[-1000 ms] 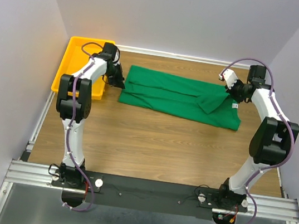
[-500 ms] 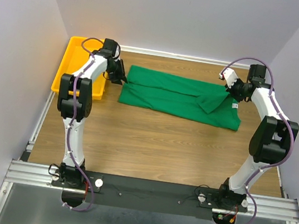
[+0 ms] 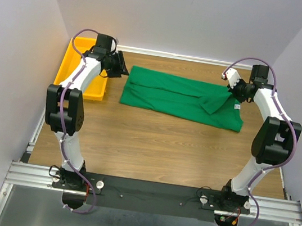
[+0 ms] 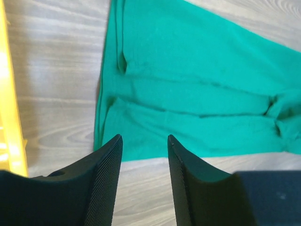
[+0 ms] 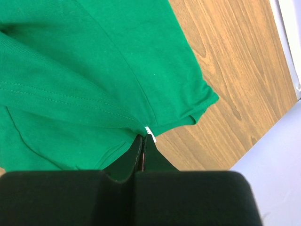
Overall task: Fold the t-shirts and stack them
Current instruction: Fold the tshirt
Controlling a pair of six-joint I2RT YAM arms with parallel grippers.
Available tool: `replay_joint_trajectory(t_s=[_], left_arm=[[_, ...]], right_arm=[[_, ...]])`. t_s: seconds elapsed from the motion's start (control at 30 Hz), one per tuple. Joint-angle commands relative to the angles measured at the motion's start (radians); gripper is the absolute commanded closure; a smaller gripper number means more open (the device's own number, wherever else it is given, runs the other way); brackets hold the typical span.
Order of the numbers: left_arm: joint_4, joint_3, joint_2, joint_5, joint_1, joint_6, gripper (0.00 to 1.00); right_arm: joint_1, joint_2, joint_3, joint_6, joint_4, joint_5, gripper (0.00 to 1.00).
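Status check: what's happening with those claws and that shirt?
Left gripper open, clear of t-shirt. Right gripper shut on its edge. Yellow tray beside, not blocking.

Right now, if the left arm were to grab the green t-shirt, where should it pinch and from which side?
Probably the left end of the t-shirt, coming down from the side of the yellow tray. The cloth lies flat in folded layers, their edges stacked there, just ahead of the open left gripper.
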Motion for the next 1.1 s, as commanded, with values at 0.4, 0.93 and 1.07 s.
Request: replay_joint_trajectory(t_s=[0.4,0.93,1.07], left_arm=[[0.118,-0.301,-0.078,0.081,-0.052,0.046,0.56],[0.124,-0.322,-0.091,0.068,-0.055,0.042,0.57],[0.128,-0.336,-0.107,0.064,-0.056,0.041,0.57]], right_arm=[[-0.007,0.091,0.087,0.099,0.028,0.037,0.99],[-0.007,0.314,0.298,0.361,0.036,0.046,0.61],[-0.007,0.342,0.361,0.487,0.070,0.144,0.55]])
